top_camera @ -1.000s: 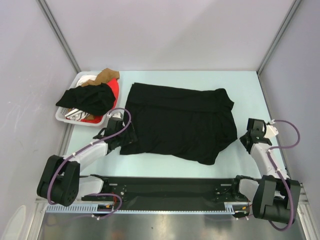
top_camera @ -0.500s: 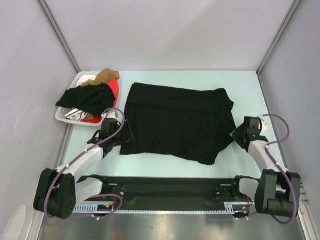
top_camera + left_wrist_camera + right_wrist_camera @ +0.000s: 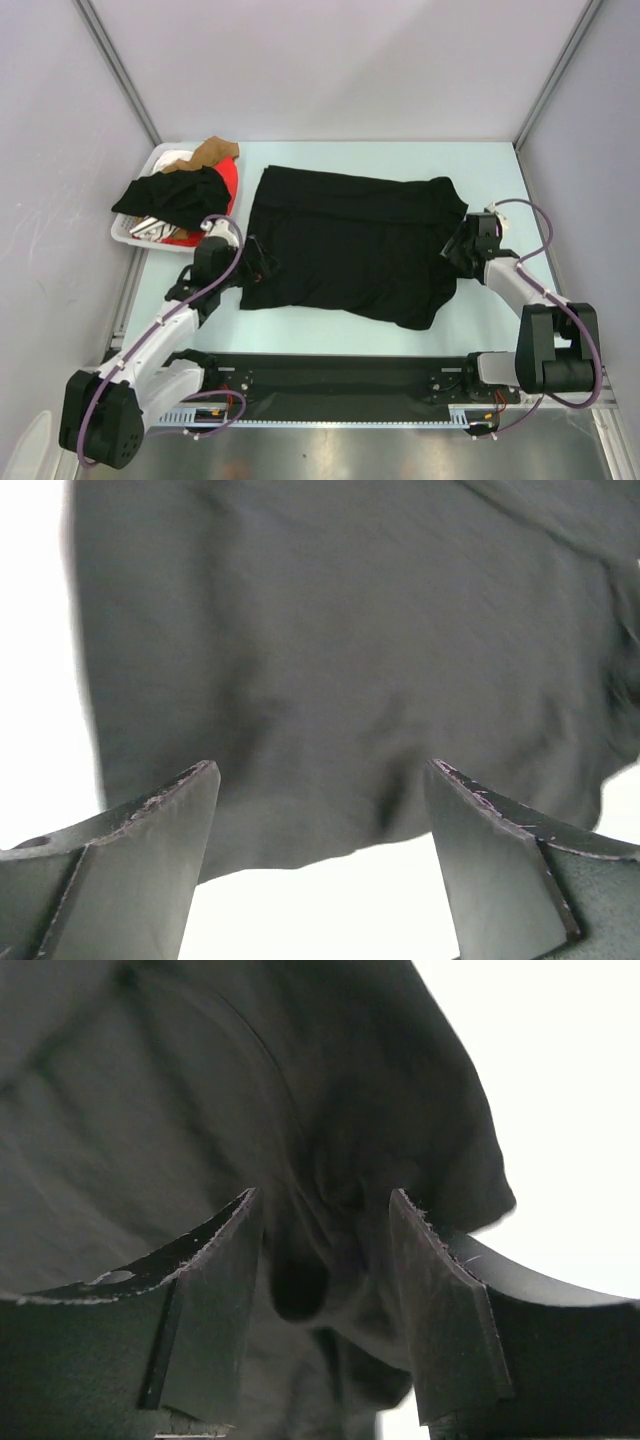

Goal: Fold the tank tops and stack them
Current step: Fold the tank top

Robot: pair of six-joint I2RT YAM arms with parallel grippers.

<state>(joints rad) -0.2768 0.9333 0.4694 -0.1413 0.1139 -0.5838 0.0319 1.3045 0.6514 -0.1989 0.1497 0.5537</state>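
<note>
Two tank tops showed. The black top (image 3: 355, 245) lay spread flat at the middle of the table (image 3: 500, 170), with a crease across it near its 12 o'clock edge. Its straps could not be made out against the dark cloth. The red top (image 3: 230, 182) sat in the basket (image 3: 124, 232) at 10 o'clock from the black top. It was mostly buried, with only a strip showing on the basket's 3 o'clock side. A black cloth (image 3: 175, 198) draped over it and a tan cloth (image 3: 215, 152) lay at the basket's 12 o'clock end.

The left gripper (image 3: 262, 265) sat at the black top's 8 o'clock corner, jaws wide apart. Its wrist view showed the left gripper (image 3: 320, 775) above the hem, the cloth blurred and nothing pinched. The right gripper (image 3: 455, 245) met the top's 3 o'clock edge. Its wrist view showed the right gripper (image 3: 325, 1200) with jaws apart astride a dark fold. Whether the fingers touched that fold could not be told.
</note>
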